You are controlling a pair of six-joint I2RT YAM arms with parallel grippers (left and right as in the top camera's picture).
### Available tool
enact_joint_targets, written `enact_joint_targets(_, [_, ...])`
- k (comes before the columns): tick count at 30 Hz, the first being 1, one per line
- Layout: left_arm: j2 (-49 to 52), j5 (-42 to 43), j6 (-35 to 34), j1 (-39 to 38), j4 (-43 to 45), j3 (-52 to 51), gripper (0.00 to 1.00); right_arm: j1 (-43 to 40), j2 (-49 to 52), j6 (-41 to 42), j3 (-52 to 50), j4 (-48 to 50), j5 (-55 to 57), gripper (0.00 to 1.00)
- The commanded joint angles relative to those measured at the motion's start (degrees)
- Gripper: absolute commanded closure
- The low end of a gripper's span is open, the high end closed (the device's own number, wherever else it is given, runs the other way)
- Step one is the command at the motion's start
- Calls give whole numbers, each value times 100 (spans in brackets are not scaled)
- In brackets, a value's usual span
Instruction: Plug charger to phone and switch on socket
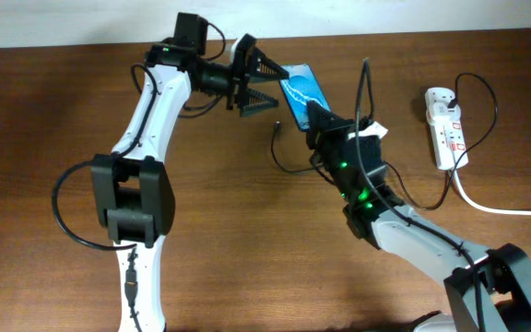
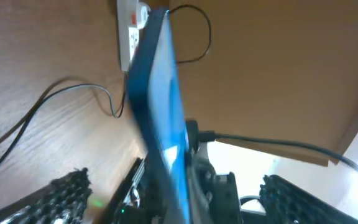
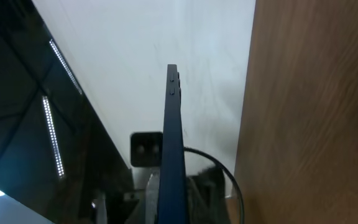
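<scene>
The phone, blue screen up, is held off the table by my right gripper, which is shut on its near end. In the right wrist view the phone stands edge-on between the fingers of the right gripper. My left gripper is open, its fingers spread on either side of the phone's far end. In the left wrist view the phone lies between the jaws of the left gripper without contact. The charger's plug tip lies loose on the table, in the overhead view. The socket lies at the right.
The thin charger cable loops on the wooden table under the right arm and runs toward the socket. A thick white cord leaves the socket toward the right edge. The socket shows at the top of the left wrist view.
</scene>
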Motion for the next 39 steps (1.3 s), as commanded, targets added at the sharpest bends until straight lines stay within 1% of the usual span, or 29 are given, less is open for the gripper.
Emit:
enact_joint_targets(1, [-35,-42,-715,26,280,90,12,243,-13,-7,173,83,697,96])
enact_joint_targets(3, [-35,-289,-892,4,289,90,17,291,-13,-7,188,85,903,96])
enact_joint_targets(4, [-35,-435,-1084,-28,297,90,30,291,4,-4,249,22,901,96])
enact_joint_targets(6, [-35,-525,-1287,-85,411,90,43,313,66,-4,479,-212,920,96])
enact_joint_targets(9, [-35,-522,-1589,-168,763,90,45,444,208,-4,879,-498,922,96])
enact_joint_targets(10, [-35,-522,-1633,-186,890,90,48,505,289,-7,1001,-590,960,96])
enact_joint_targets(13, [-35,-531,-1633,-188,931,90,49,535,352,-4,1040,-605,962,96])
enact_joint_targets(14, [-35,-566,-1633,-188,931,90,55,535,352,-4,1040,-603,960,96])
enact_joint_targets(15, [-35,-588,-1685,-188,933,90,67,535,352,-4,1040,-603,960,96])
enact_joint_targets(17, [-35,-634,-1834,-188,957,90,78,535,352,-7,1040,-605,960,96])
enact_joint_targets(18, [-35,-680,-1875,-188,977,90,81,535,352,-7,1040,-605,957,96])
enact_joint_targets(22, [-35,-782,-1904,-186,984,90,90,535,352,-7,1040,-614,955,96])
enact_joint_targets(24, [-35,-986,-2122,-186,1019,90,91,538,352,-7,1040,-612,933,96])
enact_joint_targets(27, [-35,-1064,-2533,-199,1440,90,92,542,352,-7,1040,-603,866,96])
enact_joint_targets(29, [-35,-1093,-2747,-221,1611,90,96,542,352,-7,1040,-603,844,96])
enact_joint_targets(30, [-35,-1132,-2793,-225,1655,90,100,542,352,-7,1040,-603,844,96])
enact_joint_targets(38, [-35,-1322,-2857,-225,1683,90,100,540,352,-9,1040,-605,804,96])
enact_joint_targets(39, [-35,-1322,-2857,-223,1687,90,100,540,352,-9,1040,-608,802,92])
